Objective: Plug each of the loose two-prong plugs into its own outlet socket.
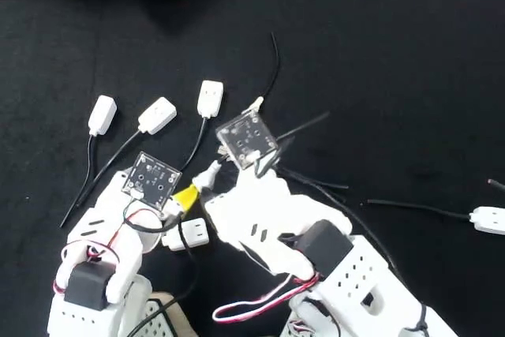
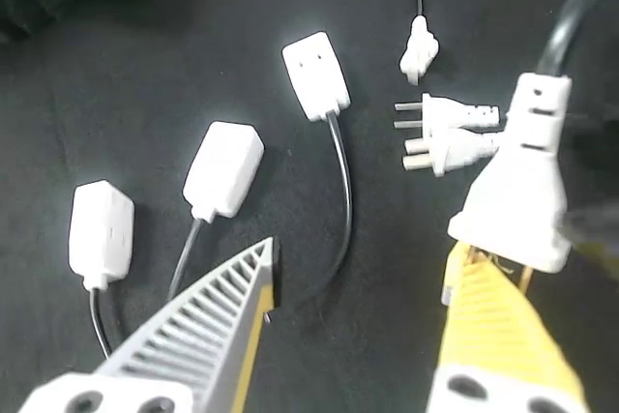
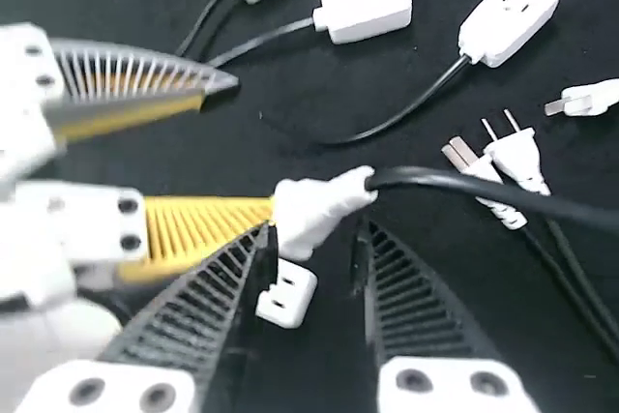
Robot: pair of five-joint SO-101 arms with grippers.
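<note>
From above, we see a black table (image 1: 379, 76). A row of three outlet sockets (image 1: 158, 114) lies beyond the left arm (image 1: 95, 266). The right arm (image 1: 276, 222) is just beside it, and a fourth socket (image 1: 193, 233) lies close in between the two arms.

From the left wrist, the left gripper (image 2: 360, 253) has its fingers spread wide and holds nothing. A corded plug (image 2: 517, 176), white on a thick black cable, rests against its yellow finger (image 2: 493, 336). Two loose plugs (image 2: 450, 132) lie near it, prongs showing.

From the right wrist, the right gripper (image 3: 316, 229) also has its fingers apart. The corded plug is held between their tips, and the fourth socket lies beside one finger with its slots facing up.

We judge the step in hand to be joining the corded plug to the fourth socket, which are not yet mated. Next, the right gripper should keep hold of the plug body while the other steadies the socket, lining prongs up with slots. We cannot tell which way this plug's prongs point.
</note>
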